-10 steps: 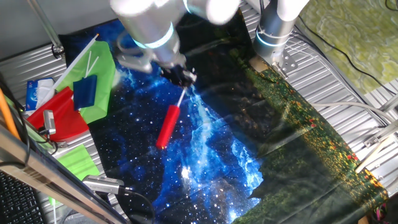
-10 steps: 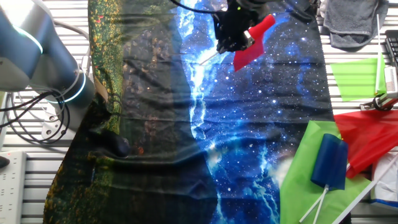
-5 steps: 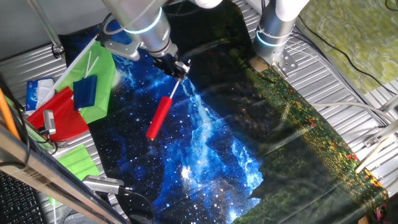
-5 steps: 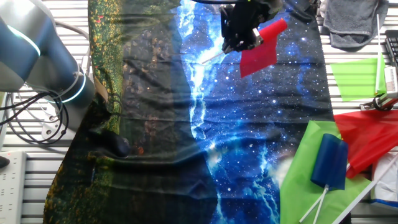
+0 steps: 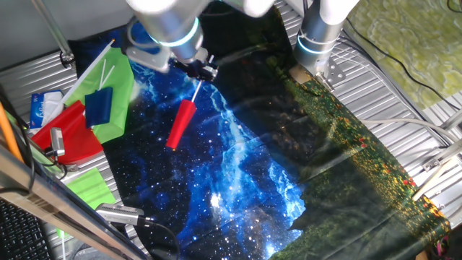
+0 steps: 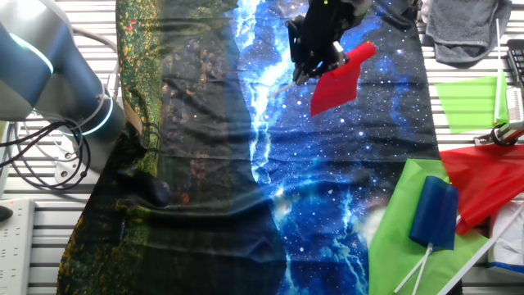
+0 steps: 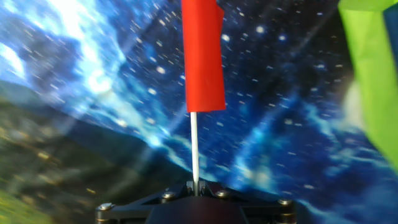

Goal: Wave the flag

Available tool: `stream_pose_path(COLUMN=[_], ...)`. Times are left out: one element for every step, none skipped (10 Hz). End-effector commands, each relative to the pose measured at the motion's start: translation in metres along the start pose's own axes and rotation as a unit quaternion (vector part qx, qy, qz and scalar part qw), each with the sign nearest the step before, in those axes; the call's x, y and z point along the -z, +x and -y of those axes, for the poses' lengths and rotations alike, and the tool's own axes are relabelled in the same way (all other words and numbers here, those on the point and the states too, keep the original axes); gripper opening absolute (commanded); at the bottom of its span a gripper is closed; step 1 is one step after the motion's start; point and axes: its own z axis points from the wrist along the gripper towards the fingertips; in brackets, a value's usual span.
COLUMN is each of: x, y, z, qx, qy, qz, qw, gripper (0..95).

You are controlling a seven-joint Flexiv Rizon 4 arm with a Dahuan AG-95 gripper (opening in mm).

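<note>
In one fixed view, the single gripper (image 5: 200,70) is clamped on the white stick of the flag (image 5: 181,123), whose red cloth hangs down and to the left, lifted above the starry blue cloth (image 5: 238,173) that covers the table. At the left edge lie one larger red flag (image 5: 72,133), one rolled blue flag (image 5: 98,105) and two lime-green flags (image 5: 119,97).

In the other fixed view, the gripper (image 6: 315,53) holds the same flag (image 6: 337,79), its cloth spread out to the right of the fingers. One red, one blue (image 6: 434,212) and two green flags lie at the right.

In the hand view, one white stick rises from between the closed jaws to the flag (image 7: 203,56) over the blue cloth (image 7: 280,124); one green flag (image 7: 373,74) shows at the right.
</note>
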Motion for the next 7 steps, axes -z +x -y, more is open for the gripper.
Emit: stream_pose_path(x=[-0.001, 0.002, 0.003, 0.004, 0.004, 0.003, 0.0], y=[-0.008, -0.011, -0.009, -0.009, -0.005, -0.004, -0.001], z=[0.006, 0.004, 0.004, 0.004, 0.007, 0.01, 0.016], qx=[0.094, 0.067, 0.015, 0.005, -0.054, -0.074, -0.094], qy=[-0.076, -0.101, -0.126, -0.133, -0.155, -0.165, -0.174], qz=[0.141, 0.151, 0.139, 0.137, 0.112, 0.105, 0.097], qw=[0.9826, 0.9811, 0.9821, 0.9817, 0.9801, 0.978, 0.9754], gripper=[0.0, 0.0, 0.0, 0.0, 0.0, 0.0, 0.0])
